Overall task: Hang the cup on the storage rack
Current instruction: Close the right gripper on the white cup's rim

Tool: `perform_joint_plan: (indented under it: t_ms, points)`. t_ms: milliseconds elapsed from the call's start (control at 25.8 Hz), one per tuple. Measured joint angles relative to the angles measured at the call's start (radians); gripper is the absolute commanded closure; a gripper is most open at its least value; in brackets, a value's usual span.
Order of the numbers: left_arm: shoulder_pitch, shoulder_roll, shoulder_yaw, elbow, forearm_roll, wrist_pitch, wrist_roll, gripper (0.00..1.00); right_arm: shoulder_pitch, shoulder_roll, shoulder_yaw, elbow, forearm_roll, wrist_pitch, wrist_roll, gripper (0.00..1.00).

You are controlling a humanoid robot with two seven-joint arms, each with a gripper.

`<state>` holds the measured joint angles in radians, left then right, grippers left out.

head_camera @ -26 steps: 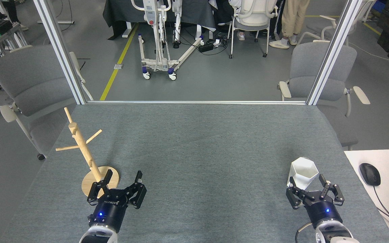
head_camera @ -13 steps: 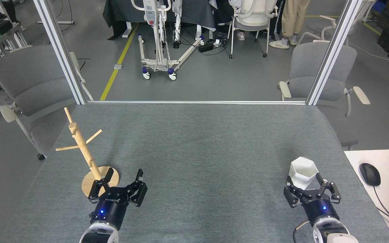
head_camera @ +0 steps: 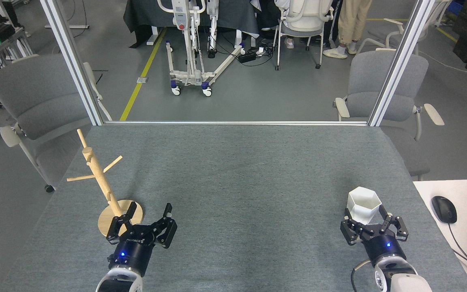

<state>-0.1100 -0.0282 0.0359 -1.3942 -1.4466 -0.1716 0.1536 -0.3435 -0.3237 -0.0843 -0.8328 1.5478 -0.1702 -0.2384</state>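
The white faceted cup (head_camera: 363, 202) stands upright on the grey table, near the right front. Just in front of it is my right gripper (head_camera: 365, 215), open, with one fingertip on each side of the cup's lower near part; I cannot tell whether they touch it. The wooden storage rack (head_camera: 99, 177) stands at the left front, its pole leaning left from a round base (head_camera: 108, 221), all pegs bare. My left gripper (head_camera: 150, 209) is open and holds nothing, and its left finger overlaps the near edge of the rack's base.
A white side desk (head_camera: 464, 190) with a black mouse (head_camera: 444, 209) and a keyboard corner adjoins the table's right edge. Metal frame posts (head_camera: 73, 65) rise at the two far corners. Grey chairs (head_camera: 383, 87) stand beyond the table edges, and people are further back.
The cup stayed upright on the table. My right gripper moved slightly forward and to the left. The left gripper barely shifted.
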Motion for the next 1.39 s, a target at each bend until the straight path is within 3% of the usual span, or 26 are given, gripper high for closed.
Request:
perform_joint_plan:
  t_ms: [1394]
  points:
    - [-0.025,0.007,0.0,0.043,0.0,-0.002,0.0,0.0,-0.096,0.008,0.0,0.11,0.0,0.002,0.001,0.0]
